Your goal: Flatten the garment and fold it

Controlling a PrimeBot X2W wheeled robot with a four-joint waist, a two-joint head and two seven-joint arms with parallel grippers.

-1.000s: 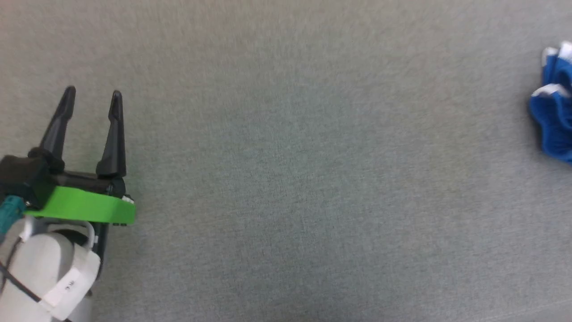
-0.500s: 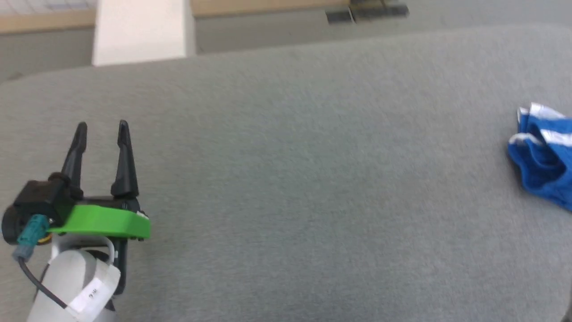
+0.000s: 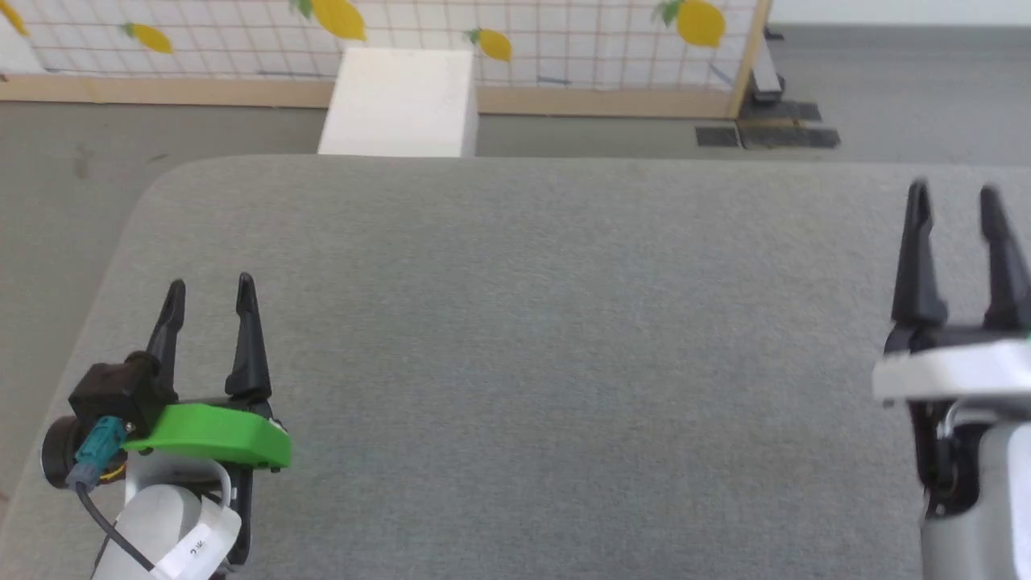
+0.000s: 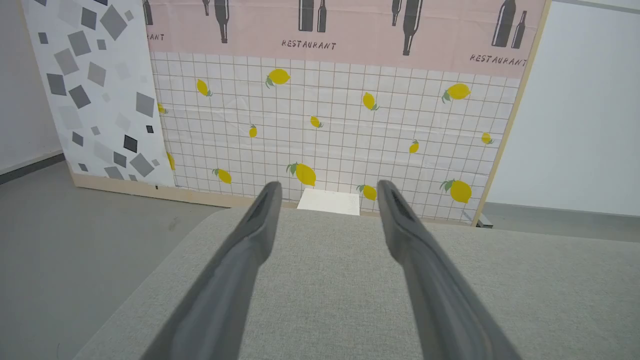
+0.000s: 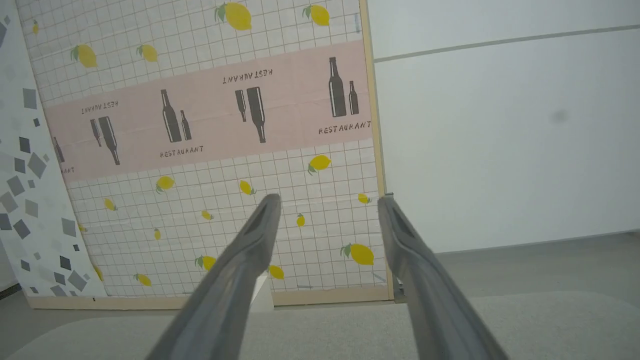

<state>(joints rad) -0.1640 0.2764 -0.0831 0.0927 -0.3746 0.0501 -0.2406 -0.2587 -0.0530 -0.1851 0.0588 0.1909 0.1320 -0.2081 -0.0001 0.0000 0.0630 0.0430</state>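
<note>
Left gripper (image 3: 211, 282) and right gripper (image 3: 953, 190) hover spread open and empty over the grey padded surface (image 3: 515, 322); where the garment lies I cannot tell; beyond stand a white box (image 3: 399, 101) and a lemon-print panel (image 3: 564, 40)

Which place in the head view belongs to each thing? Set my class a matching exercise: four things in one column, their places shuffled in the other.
Things:
1. left pincer
2. right pincer
3. white block
4. lemon-patterned screen

Places:
A. along the top edge, farthest back
B. lower right, over the grey table
C. lower left, above a green bracket
D. just beyond the table's far edge

Pairs: 1-C, 2-B, 3-D, 4-A
</note>
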